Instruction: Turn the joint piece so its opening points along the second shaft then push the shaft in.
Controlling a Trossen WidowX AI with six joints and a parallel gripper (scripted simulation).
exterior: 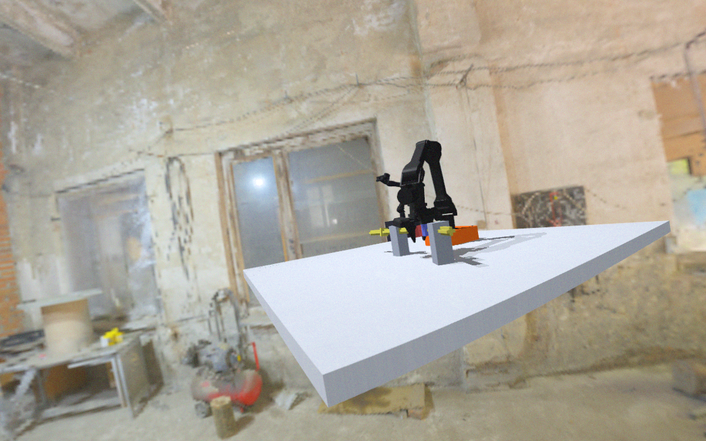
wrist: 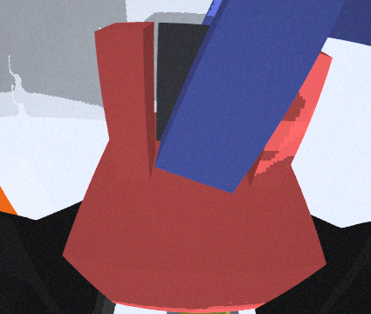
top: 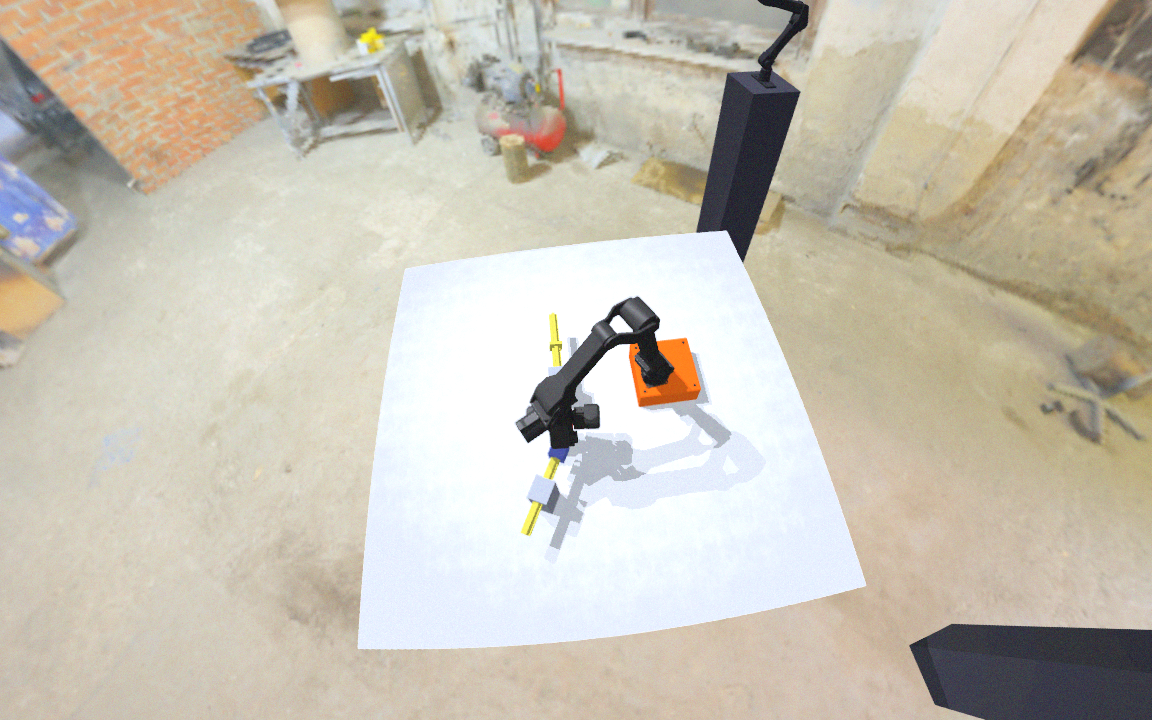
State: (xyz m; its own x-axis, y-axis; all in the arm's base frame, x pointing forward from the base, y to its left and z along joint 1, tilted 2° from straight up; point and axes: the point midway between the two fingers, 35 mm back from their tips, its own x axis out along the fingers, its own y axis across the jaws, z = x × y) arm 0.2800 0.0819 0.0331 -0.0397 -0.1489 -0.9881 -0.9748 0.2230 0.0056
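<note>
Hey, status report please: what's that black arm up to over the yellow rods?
End effector shut on hinged red-and-blue joint piece. Yellow second shaft not yet pushed in. Nothing seen blocking.

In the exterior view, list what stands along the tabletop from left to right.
Yellow shaft tip → left grey block → blue joint piece → right grey block → orange base plate. The black arm rises above the middle, its jaws shut on the joint piece.
</note>
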